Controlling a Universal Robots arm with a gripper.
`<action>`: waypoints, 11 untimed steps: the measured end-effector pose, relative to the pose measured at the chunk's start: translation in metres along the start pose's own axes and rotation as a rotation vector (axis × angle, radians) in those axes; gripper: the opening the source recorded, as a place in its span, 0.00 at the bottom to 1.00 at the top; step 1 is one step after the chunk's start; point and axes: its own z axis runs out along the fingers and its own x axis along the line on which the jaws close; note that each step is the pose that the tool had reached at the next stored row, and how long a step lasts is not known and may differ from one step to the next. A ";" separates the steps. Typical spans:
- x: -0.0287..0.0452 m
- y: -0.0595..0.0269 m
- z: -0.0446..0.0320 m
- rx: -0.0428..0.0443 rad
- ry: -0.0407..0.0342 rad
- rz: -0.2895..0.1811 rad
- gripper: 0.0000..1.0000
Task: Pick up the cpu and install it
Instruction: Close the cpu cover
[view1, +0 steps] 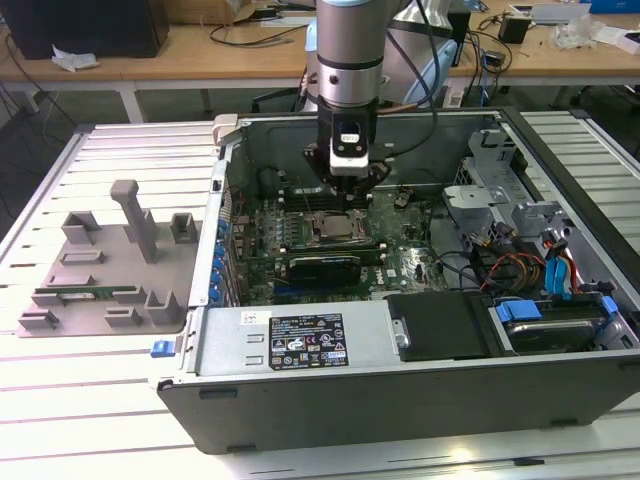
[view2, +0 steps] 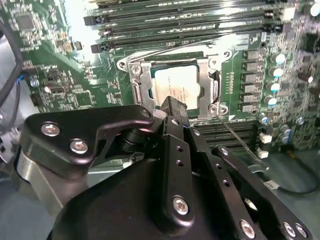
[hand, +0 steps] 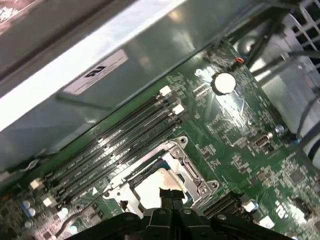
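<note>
The cpu (view1: 330, 232) lies flat in the socket (view1: 350, 243) at the centre of the exterior view, silvery top up. In both wrist views the cpu (view2: 177, 89) (hand: 150, 187) sits inside the metal socket frame (view2: 135, 70) (hand: 195, 175).

The tool (view1: 350, 188) hangs directly above the cpu. In the first wrist view the tool (hand: 170, 194) has its two fingers pressed together with nothing between them, their tips over the cpu's near edge. In the second wrist view the tool (view2: 173, 106) tip stands at the cpu's edge; contact cannot be determined.

Rows of memory slots (hand: 125, 135) run beside the socket on the green motherboard (view1: 405, 262). The motherboard lies in an open computer case (view1: 300, 345) on the counter (view1: 90, 410). A grey parts fixture (view1: 100, 270) rests at the exterior view's left, apart from the case.
</note>
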 end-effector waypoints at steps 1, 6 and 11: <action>0.0000 0.0000 0.0000 -0.0008 -0.0004 -0.032 0.11; 0.0000 0.0000 0.0000 -0.0036 -0.0017 -0.144 0.11; 0.0000 0.0000 0.0000 -0.0064 -0.0029 -0.253 0.11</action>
